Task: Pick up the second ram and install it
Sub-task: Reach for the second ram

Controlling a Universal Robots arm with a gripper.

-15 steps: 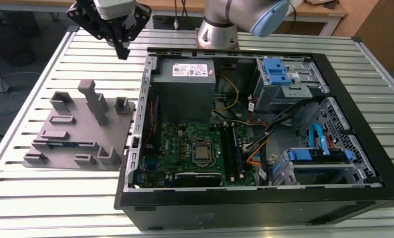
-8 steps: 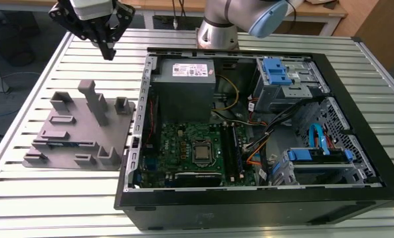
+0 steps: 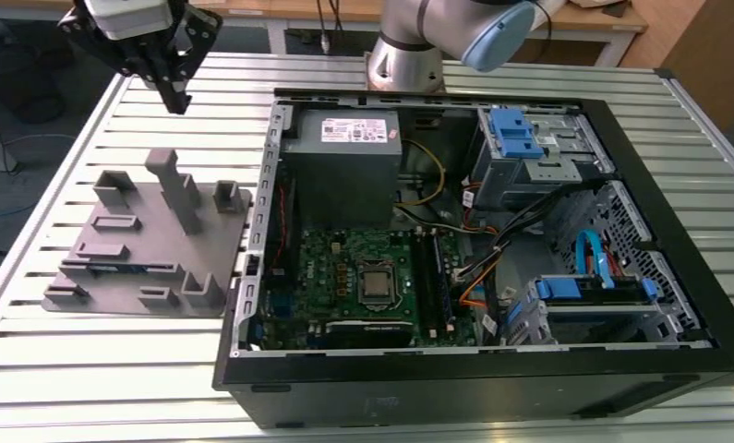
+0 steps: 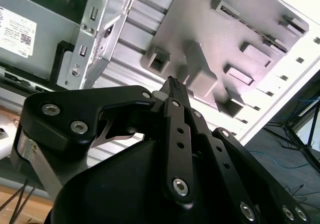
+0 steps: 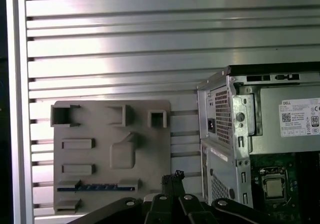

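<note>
Tool (image 3: 177, 100): fingers closed together, gripping nothing, hanging above the table (image 3: 96, 360)
Second ram (image 5: 97, 187): lying in a slot of the grey fixture plate (image 3: 133, 242), well apart from the tool, beside the open computer case (image 3: 465, 378)

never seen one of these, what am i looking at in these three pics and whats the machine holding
This is a robot arm with a two-finger gripper, working over a slatted metal table. The exterior view comes from a camera off the arm; both wrist views come from cameras riding near the gripper. On the table lie a grey fixture plate and an open computer case, motherboard showing. The second ram, a thin blue-green stick, sits in the plate. The gripper hangs near the plate, shut, holding nothing.
</note>
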